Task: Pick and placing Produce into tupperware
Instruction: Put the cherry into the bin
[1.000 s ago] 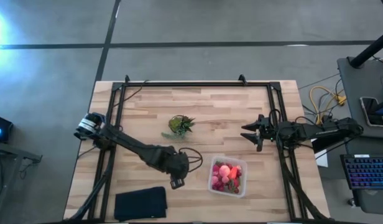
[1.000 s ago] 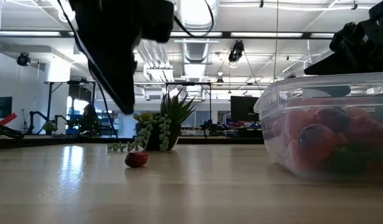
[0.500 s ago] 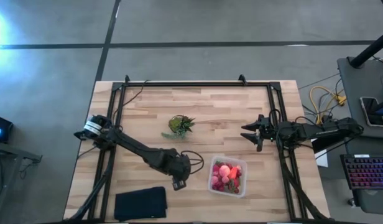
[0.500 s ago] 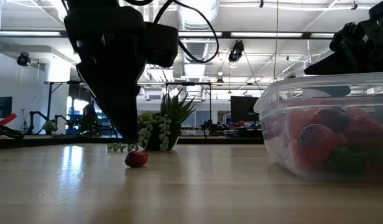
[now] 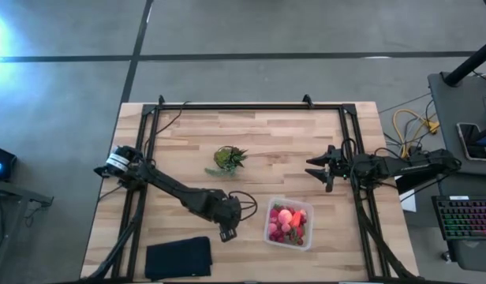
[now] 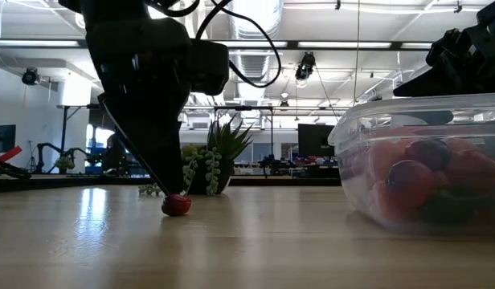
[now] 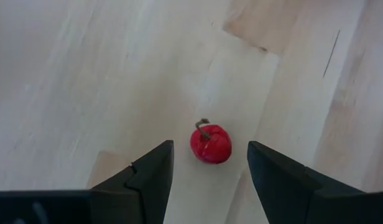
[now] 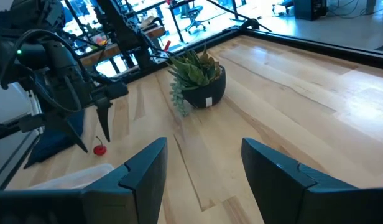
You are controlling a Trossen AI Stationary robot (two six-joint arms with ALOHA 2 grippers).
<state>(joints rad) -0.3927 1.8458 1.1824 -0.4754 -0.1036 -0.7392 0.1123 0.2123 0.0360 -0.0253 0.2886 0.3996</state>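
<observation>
While the left tool (image 7: 207, 180) hangs released over the small red piece (image 7: 211, 142) on the desk (image 7: 86, 74), off-centre closing could flick it away from the tupperware (image 5: 289, 224).

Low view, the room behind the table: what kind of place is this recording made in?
Most likely a robotics lab or open workshop: bare ceiling ducts and strip lights, another robot arm on a far bench, and a desk with a keyboard beside the wooden table.
</observation>
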